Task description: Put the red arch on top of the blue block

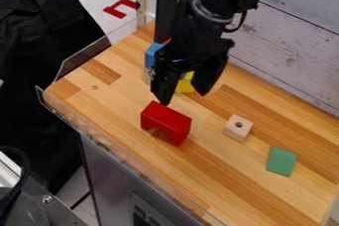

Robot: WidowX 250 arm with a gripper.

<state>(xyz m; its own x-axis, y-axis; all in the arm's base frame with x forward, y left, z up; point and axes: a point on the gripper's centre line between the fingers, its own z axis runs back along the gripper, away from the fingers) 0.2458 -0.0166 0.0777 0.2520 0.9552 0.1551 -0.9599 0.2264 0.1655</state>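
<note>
The gripper (182, 97) is above the desk (119, 93), its fingers (210, 73) spread wide, holding nothing. The red arch (165, 120) stands slightly below frame centre; the blue block (151, 55) is upper left of centre. Expect a light, rigid, somewhat slippery part. Grasp squarely across its narrow thickness, near mid-span.

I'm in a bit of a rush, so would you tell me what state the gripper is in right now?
Gripper: open, jaws spread apart, holding nothing; the arch stands on the table.
</note>
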